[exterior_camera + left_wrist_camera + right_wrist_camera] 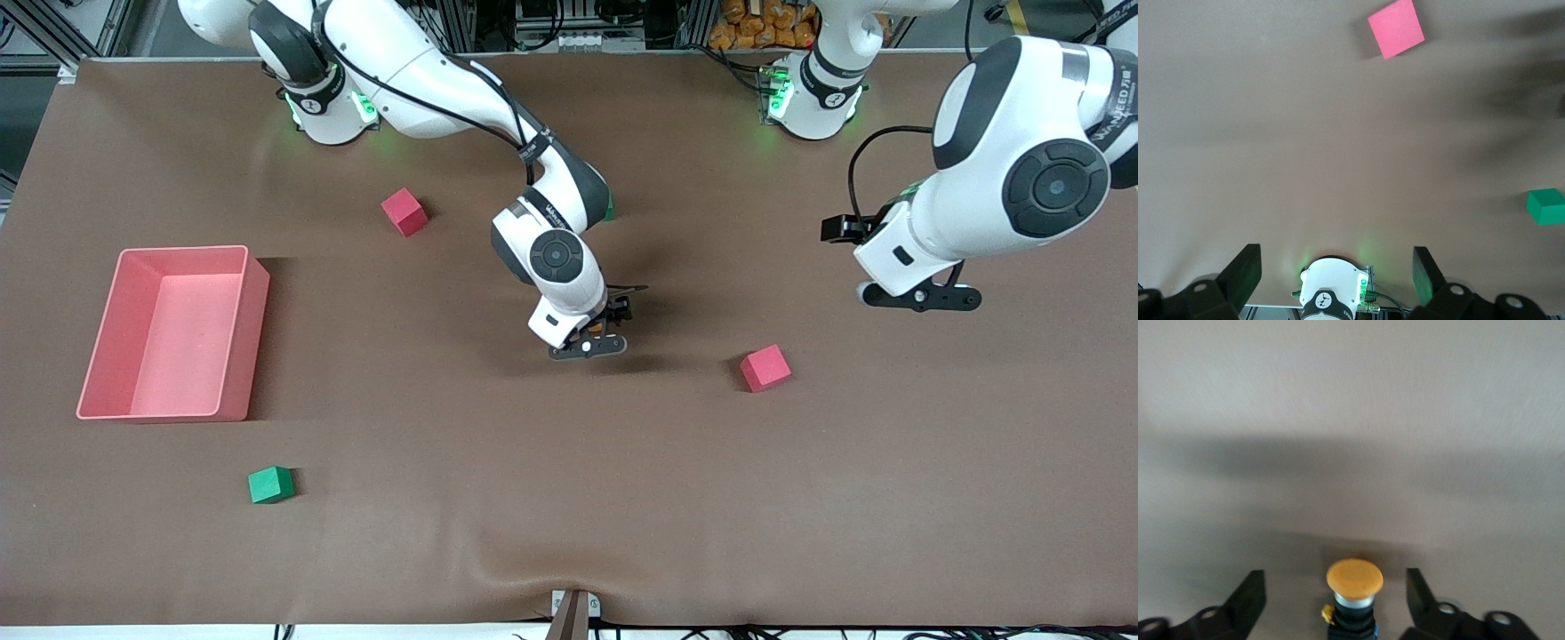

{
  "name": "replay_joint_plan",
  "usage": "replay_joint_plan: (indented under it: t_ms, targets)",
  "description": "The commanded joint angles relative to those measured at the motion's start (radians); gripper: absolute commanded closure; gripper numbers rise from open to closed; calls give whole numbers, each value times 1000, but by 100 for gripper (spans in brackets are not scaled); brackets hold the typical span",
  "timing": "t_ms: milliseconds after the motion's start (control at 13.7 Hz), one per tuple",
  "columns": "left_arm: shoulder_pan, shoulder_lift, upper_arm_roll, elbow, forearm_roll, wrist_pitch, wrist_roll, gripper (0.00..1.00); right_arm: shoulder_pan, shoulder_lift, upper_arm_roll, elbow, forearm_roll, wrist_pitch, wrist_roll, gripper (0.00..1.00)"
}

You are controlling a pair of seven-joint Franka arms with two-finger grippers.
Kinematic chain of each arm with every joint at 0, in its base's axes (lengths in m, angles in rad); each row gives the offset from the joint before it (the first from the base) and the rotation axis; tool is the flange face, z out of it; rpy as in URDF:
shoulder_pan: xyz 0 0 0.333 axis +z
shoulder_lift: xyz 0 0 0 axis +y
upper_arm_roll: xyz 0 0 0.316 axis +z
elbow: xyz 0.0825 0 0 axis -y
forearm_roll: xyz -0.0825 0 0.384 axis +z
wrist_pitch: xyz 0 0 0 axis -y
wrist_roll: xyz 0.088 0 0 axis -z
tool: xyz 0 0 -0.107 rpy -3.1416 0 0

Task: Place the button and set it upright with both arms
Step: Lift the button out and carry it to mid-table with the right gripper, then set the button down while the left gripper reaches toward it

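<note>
Lying on its side near the middle of the counter (800,498), the button (1354,587) has its orange cap toward the front and its long axis level. It sits between the spread fingers of the right pincer (1335,600), which looks released and touches neither side. The right arm is far nearer; the left pincer (1337,270) waits open above the counter toward the left arm's end. Only the right wrist view shows the button clearly; in the front view the right pincer (589,345) hides most of it.
</note>
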Motion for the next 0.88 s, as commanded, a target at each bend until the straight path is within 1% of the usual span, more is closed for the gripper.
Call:
replay_joint_plan:
  t_ms: [0,220,439,512,585,732,805]
  targets:
    - [-12,22,-1,12,-9,-9,-3,0,-20,-41,-49,17,12,-25,6,0]
    - [-83,67,-4,23,-11,-3,-14,0,-25,-71,-183,19,11,-30,-8,0]
    - [-129,172,-6,98,-12,-3,-54,0,-34,-140,-276,20,0,-128,-9,0]
    - [-162,208,-6,118,-9,-3,-108,0,-60,-172,-292,21,0,-169,-9,0]
    - [-202,246,-6,142,-11,6,-155,0,-104,-204,-291,21,2,-209,-9,0]
    - [-267,342,-4,233,-9,28,-230,0,-200,-287,-283,22,15,-272,-1,0]
    - [-287,381,-6,269,-11,52,-262,0,-247,-313,-281,22,17,-304,-4,0]
